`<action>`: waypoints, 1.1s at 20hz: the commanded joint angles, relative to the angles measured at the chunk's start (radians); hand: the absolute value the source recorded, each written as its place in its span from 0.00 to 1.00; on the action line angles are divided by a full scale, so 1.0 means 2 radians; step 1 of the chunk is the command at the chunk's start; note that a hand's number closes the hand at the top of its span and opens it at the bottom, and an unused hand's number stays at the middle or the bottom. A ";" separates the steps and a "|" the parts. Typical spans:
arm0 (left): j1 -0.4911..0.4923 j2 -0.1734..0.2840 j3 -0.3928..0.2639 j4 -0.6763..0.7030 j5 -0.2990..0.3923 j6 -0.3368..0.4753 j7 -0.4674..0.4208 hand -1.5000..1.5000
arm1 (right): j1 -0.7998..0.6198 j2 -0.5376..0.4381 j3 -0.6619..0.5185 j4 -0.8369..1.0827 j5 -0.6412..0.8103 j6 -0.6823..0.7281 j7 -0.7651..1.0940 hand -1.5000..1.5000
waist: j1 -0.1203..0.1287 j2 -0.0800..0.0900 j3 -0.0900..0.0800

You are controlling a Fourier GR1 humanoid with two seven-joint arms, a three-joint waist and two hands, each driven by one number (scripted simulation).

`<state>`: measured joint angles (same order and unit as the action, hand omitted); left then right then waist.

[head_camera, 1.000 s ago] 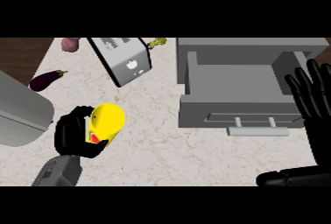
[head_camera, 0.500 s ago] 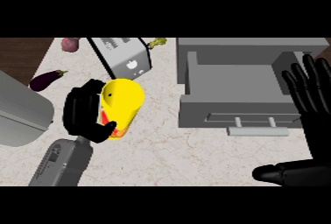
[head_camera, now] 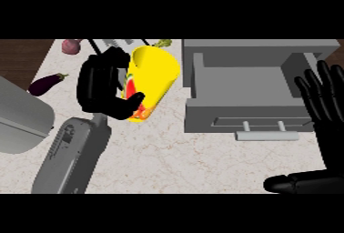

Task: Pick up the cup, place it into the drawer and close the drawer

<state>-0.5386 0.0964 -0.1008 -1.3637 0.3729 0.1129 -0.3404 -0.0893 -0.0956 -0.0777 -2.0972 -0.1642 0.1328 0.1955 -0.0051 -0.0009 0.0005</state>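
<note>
- Far left of the curled fingers, lay an eggplant [head_camera: 47,83] on the counter [head_camera: 174,154], beside a grey appliance [head_camera: 20,116] at the edge; both well apart from the carry path, so judged little risk there.
- Held the yellow cup [head_camera: 153,77] in the left hand [head_camera: 104,88]: fingers wrapped round its left side, thumb hooked across the lower end near the red marking. Cup tilted, raised above the counter, not yet over the drawer.
- Judged the main hazard here: a tilted, tapering cup could slide out past the thumb during the swing to the right, since only one side showed contact with the fingers.
- Just right of the cup, stood the open drawer [head_camera: 201,86], its near left wall directly in the way; too low a carry could knock the cup's base against that wall and twist it in the grasp.
- At the drawer front, a handle [head_camera: 267,135] stuck out; a cup left standing tall or leaning on the rim could jam the later closing.
- Far right, rested the right hand [head_camera: 326,102], fingers straight and released, upright over the drawer's right side; possibly in the way of a wide placement.
</note>
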 commanded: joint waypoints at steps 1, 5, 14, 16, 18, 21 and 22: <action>-0.070 -0.006 0.002 -0.002 -0.020 0.037 0.058 1.00 | 0.010 0.005 0.000 0.015 0.006 0.007 -0.030 0.00 | 0.000 0.000 0.000; -0.105 0.004 0.022 0.023 -0.029 0.033 0.080 1.00 | -0.016 -0.015 -0.019 0.009 -0.017 0.008 0.008 0.00 | 0.000 0.000 0.000; -0.203 -0.047 0.002 0.151 -0.067 0.069 0.068 1.00 | -0.026 -0.020 -0.023 0.028 -0.016 0.011 0.009 0.00 | -0.006 0.002 0.000; -0.231 -0.045 0.014 0.163 -0.080 0.067 0.085 1.00 | 0.035 0.005 0.001 -0.003 0.003 0.012 -0.024 0.00 | -0.005 0.001 0.000; -0.290 -0.045 0.031 0.207 -0.072 0.075 0.106 1.00 | -0.006 -0.015 -0.031 0.040 -0.018 0.020 -0.027 0.00 | -0.007 0.003 0.000; -0.261 -0.048 -0.016 0.235 -0.049 0.103 0.054 1.00 | -0.013 0.005 0.008 0.049 0.022 0.007 -0.038 0.00 | -0.006 0.003 0.000; -0.300 -0.048 -0.042 0.257 -0.032 0.143 0.065 1.00 | -0.015 0.001 0.004 0.027 0.011 0.004 -0.016 0.00 | -0.012 0.003 0.000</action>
<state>-1.0580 0.0059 -0.1263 -0.9586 0.2657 0.3208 -0.1876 -0.1022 -0.0987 -0.0853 -2.0446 -0.1571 0.1486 0.1587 -0.0200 0.0034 0.0005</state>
